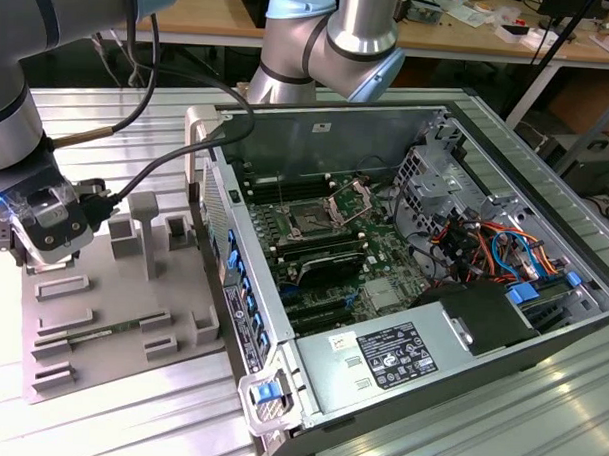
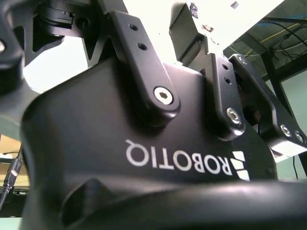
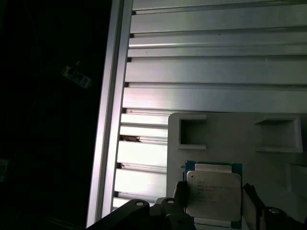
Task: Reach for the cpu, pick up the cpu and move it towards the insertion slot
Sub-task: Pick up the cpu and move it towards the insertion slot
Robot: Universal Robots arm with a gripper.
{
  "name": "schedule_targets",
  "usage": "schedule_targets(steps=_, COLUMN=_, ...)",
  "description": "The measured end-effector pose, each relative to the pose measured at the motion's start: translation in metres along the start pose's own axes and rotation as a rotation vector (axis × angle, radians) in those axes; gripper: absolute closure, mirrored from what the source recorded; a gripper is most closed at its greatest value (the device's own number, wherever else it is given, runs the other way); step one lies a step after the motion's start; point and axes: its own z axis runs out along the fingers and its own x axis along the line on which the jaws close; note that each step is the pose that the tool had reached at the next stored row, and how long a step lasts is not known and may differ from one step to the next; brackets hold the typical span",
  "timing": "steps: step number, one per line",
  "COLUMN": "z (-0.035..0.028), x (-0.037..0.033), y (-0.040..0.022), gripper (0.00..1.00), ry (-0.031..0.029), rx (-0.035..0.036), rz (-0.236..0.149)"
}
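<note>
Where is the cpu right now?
In the first wrist view, the cpu lies on the grey tray, near its edge by the slatted metal table.

A grey fixture plate (image 1: 95, 281) lies beside an open computer case (image 1: 338, 129).

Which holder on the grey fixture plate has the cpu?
The one right at the end effector, in the first wrist view: the cpu lies flat there. The two rectangular frames farther off are empty.

The arm (image 1: 14, 88) holds its gripper (image 1: 45, 254) pointing down.
</note>
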Motion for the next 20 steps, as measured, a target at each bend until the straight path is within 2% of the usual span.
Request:
schedule_targets(steps=11, z=-0.0004, x=0.0, y=0.0003, gripper=0.46, ry=-0.0004, rx=-0.0067, rz=0.0)
schedule_targets(steps=20, z=-0.0004, x=-0.0011, y=0.0002, gripper=0.46, ry=0.0001, rx=-0.0074, rz=0.0)
